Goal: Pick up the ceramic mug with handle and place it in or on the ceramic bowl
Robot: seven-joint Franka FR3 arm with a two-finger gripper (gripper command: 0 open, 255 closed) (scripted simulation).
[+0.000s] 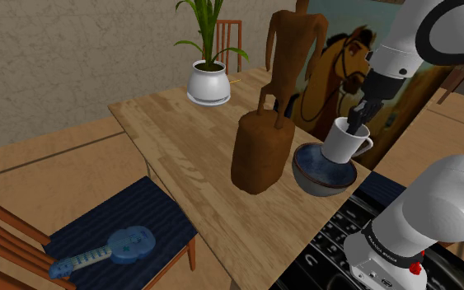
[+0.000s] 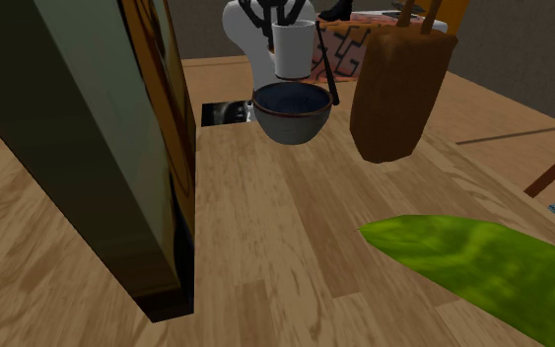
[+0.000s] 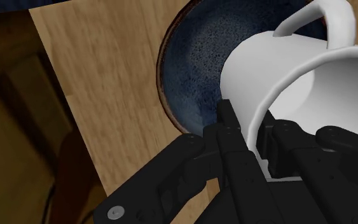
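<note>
Over the dark blue bowl (image 1: 324, 171), I have the hand (image 1: 356, 123) clamped on the rim of the tilted white mug (image 1: 344, 145), one finger inside, one outside.

No text can be read for certain. A short line of dark lettering runs along the white lower link of the arm (image 1: 405, 221), at the near right of the shoulder view, too small to make out. The black top of the stand (image 1: 330, 239) beside it shows rows of pale key-like marks and a round symbol, none legible.
</note>
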